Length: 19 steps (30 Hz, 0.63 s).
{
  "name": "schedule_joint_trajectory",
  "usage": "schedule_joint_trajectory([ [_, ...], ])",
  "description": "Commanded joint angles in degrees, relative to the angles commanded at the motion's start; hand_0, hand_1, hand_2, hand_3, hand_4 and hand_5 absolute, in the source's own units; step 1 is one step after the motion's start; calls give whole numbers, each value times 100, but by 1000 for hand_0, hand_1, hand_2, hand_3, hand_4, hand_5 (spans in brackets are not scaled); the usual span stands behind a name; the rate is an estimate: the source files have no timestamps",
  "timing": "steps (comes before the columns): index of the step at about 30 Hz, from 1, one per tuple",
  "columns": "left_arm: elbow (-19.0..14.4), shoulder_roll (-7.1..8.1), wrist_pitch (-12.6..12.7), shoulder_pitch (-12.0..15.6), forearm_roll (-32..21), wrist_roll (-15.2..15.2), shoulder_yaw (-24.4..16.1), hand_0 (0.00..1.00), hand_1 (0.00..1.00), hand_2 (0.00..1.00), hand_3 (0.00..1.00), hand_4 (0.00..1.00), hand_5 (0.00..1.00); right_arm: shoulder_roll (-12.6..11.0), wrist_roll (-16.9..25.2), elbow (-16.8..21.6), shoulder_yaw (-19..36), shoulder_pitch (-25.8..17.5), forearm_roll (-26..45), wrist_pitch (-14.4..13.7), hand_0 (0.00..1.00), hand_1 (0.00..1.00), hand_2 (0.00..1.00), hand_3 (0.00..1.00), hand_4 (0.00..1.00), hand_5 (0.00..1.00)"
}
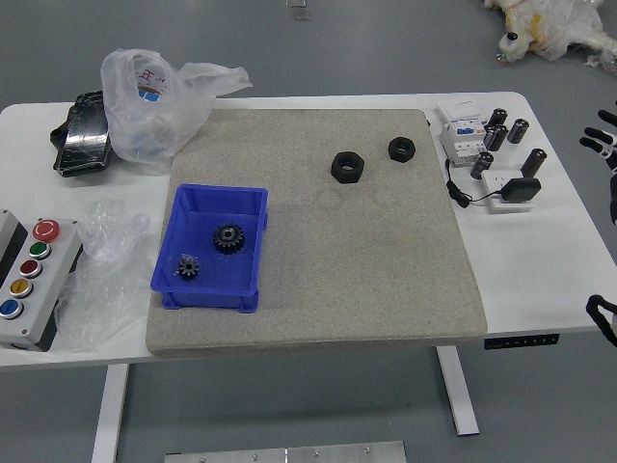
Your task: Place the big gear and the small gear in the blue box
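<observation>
Two of two in the blue box point(207, 300), which sits on the 9 o'clock side of the mat point(386, 280): big gear point(228, 238) at 2 o'clock of box centre, small gear point(188, 267) at 8 o'clock, apart, both lying flat. Placement looks done. Handling guess: both stiff, not fragile, big one a bit heavier, small one easy to fumble. If a re-grip is needed, pinch across opposite teeth, keep knuckles off the box walls. Right robot hand point(607, 149) is at the 3 o'clock picture edge, partly cropped, fingers spread and relaxed, nothing visibly held, well apart from the gears. Palm is out of frame, so can't tell exact opening. Next: probably just keep it clear of the counter point(540, 289).
</observation>
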Motion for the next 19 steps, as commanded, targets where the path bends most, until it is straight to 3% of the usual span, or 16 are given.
schedule_joint_trajectory([
  [1, -1, -1, -3, 5, 8, 2, -8, 685, 542, 444, 653, 637, 413, -1, -8, 6, -25, 8, 11, 15, 591, 608, 609, 650, 936, 915],
  [6, -1, -3, -14, 17, 48, 8, -45, 685, 542, 444, 653, 637, 413, 10, -171, 20, -205, 63, 14, 304, 591, 608, 609, 650, 936, 915],
  [7, -2, -3, -14, 18, 53, 9, -50, 685, 561, 439, 652, 634, 408, 14, -216, 22, -244, 72, 7, 376, 853, 820, 819, 726, 998, 998],
  [12, -4, -5, -14, 15, 68, 14, -64, 685, 561, 439, 652, 634, 408, 21, -454, 44, -430, 101, 12, 706, 853, 820, 819, 726, 998, 998],
  [13, -5, -7, -13, 14, 69, 14, -64, 684, 561, 439, 651, 634, 404, 20, -497, 46, -458, 107, 27, 759, 938, 816, 780, 882, 998, 998],
  [19, -8, -8, -9, 24, 74, 20, -74, 684, 561, 439, 651, 634, 404, 9, -704, 72, -559, 127, 55, 1006, 938, 816, 780, 882, 998, 998],
])
